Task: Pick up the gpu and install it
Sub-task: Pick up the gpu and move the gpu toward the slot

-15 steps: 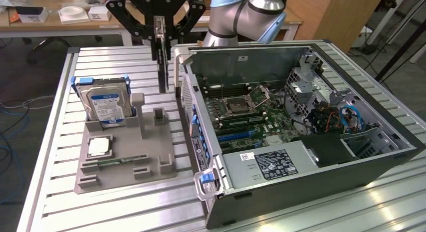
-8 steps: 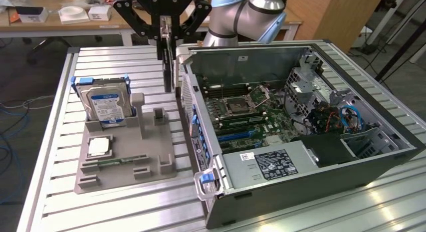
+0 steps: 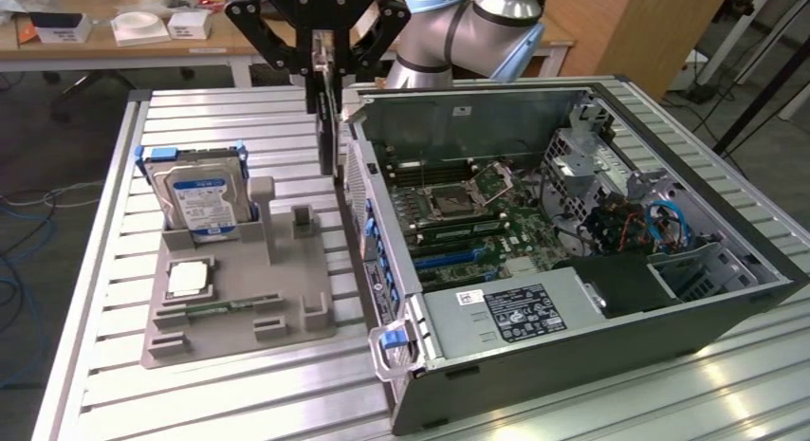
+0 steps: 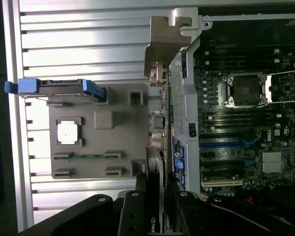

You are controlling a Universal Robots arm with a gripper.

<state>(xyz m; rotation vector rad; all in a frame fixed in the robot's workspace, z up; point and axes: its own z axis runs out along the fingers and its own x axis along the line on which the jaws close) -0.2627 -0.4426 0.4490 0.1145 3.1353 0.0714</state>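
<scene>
Arm (image 3: 487, 24) overhead, jaws downward (clamped on gpu (image 3: 326, 128)).

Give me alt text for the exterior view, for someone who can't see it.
The gripper holds the gpu upright on edge, hanging between a grey tray and an open computer case lying on a slatted metal table. A hard drive stands in the tray; the case's motherboard is exposed.

Robotics lab — slatted aluminium table (image 3: 215, 395), robot arm (image 3: 487, 28), cluttered workbench (image 3: 108, 48) behind.
</scene>
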